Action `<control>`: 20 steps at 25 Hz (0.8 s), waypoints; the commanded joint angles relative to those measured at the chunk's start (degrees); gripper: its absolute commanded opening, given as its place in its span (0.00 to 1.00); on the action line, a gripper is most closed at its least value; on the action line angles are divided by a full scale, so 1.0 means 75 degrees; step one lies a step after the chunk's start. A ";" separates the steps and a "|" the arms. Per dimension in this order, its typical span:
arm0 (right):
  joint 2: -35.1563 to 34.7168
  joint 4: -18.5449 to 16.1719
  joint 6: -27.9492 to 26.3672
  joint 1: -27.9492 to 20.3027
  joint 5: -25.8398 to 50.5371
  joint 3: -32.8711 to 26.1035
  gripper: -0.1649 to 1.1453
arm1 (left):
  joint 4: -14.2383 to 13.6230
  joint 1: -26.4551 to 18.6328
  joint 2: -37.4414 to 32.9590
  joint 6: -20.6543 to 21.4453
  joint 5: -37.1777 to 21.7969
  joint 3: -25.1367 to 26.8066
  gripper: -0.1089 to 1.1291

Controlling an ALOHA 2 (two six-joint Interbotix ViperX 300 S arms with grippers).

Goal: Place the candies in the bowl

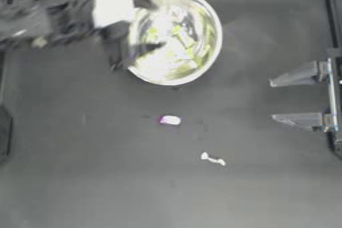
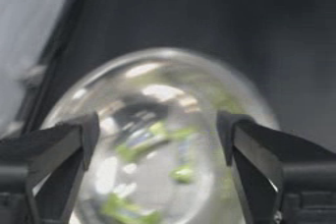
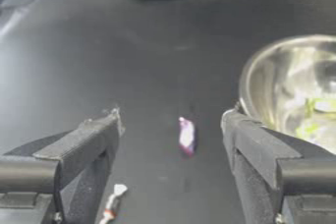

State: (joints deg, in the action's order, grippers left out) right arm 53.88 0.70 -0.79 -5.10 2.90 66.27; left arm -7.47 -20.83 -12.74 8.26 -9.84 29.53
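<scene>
While the left gripper (image 2: 157, 134) hung over the bowl (image 1: 175, 36) with its jaws spread and nothing between them, yellow-green candies (image 1: 179, 42) already lay inside, and two sweets were left out on the table (image 1: 80, 172): the purple one (image 1: 169, 120) and, beyond it from the bowl, the thin white one (image 1: 213, 159). The right gripper (image 1: 297, 98) sat drawn back at its edge, jaws wide and empty, with the purple candy straight ahead of the gap, its long axis running roughly along the reach, well apart from the tips. I judged the right arm better placed for it, though the jaws would probably close more surely across the wrapper's narrow width.
</scene>
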 commanded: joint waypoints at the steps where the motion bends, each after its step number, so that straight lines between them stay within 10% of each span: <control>1: -0.0023 0.0023 0.0000 -0.0047 -0.0012 -0.0082 0.84 | 0.0141 0.0527 -0.1301 0.0035 0.0199 0.0656 0.89; 8: -0.0023 0.0023 0.0000 -0.0047 0.0305 -0.0234 0.84 | 0.0398 0.1383 -0.3047 -0.0141 0.1477 0.2332 0.88; 20: -0.0785 0.0773 -0.0012 -0.0047 0.2098 -0.1336 0.84 | 0.1043 0.2027 -0.3492 -0.0188 0.0914 0.3164 0.88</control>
State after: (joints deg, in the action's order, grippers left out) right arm 49.92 5.27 -0.79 -5.45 16.61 59.41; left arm -0.09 -5.98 -38.41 6.94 -3.16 53.44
